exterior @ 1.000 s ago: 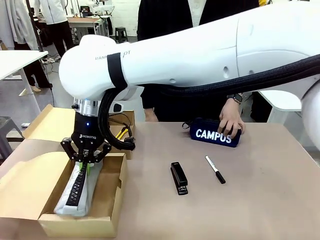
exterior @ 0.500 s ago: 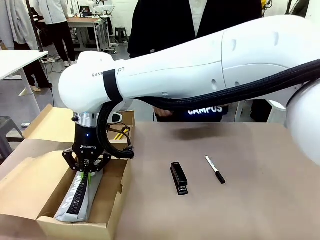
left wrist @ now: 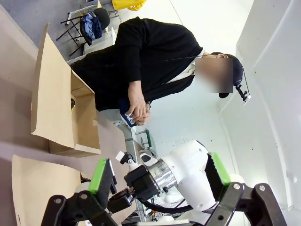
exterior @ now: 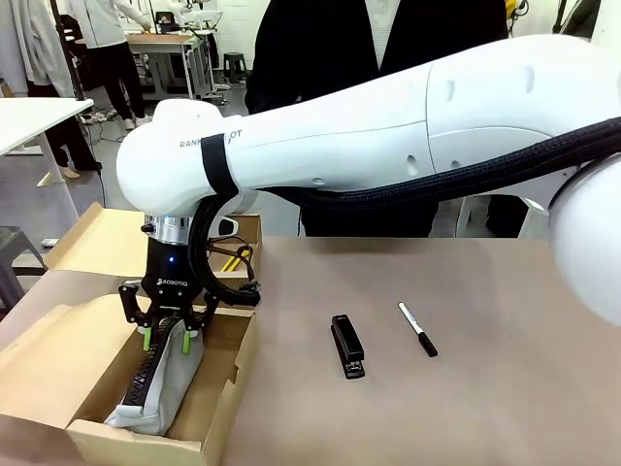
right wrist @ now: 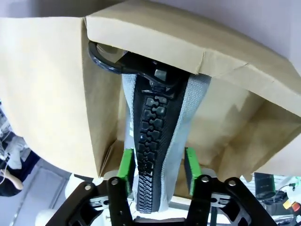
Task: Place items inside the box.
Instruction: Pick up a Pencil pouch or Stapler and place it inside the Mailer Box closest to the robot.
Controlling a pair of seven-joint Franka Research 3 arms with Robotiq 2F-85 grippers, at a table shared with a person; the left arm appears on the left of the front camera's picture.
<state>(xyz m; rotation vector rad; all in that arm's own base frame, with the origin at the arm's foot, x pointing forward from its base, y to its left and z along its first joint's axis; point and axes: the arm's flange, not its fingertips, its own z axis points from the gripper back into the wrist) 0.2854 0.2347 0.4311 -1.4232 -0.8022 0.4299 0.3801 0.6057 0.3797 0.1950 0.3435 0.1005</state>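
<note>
One pencil case in the box, more stationery to go

Right gripper [exterior: 166,340] hangs straight down over the left end of the table. Its green-padded jaws stand apart on either side of the upper end of the grey fabric zip pencil case [exterior: 155,383], not pinching it. That case lies slanted inside the open brown cardboard box [exterior: 136,445], its lower end toward the near wall. I judge this to be the letting-go step for the case. The next move calls for a straight lift clear of the flaps without snagging the zip. After that comes a reach across to the black stapler [exterior: 347,346] or the white-barrelled black-capped marker [exterior: 417,329], both lying on the brown table [exterior: 524,388] to the right of the box.

From the right wrist you get what the front view can't give: the chunky black zip running between the two pads with a sliver of room either side, and the pull ring at the case's far end. The left wrist view adds the left gripper [left wrist: 158,170], spread wide with nothing between. It also shows the person's hands [left wrist: 138,109] clasping something dark blue, likely the navy case.
</note>
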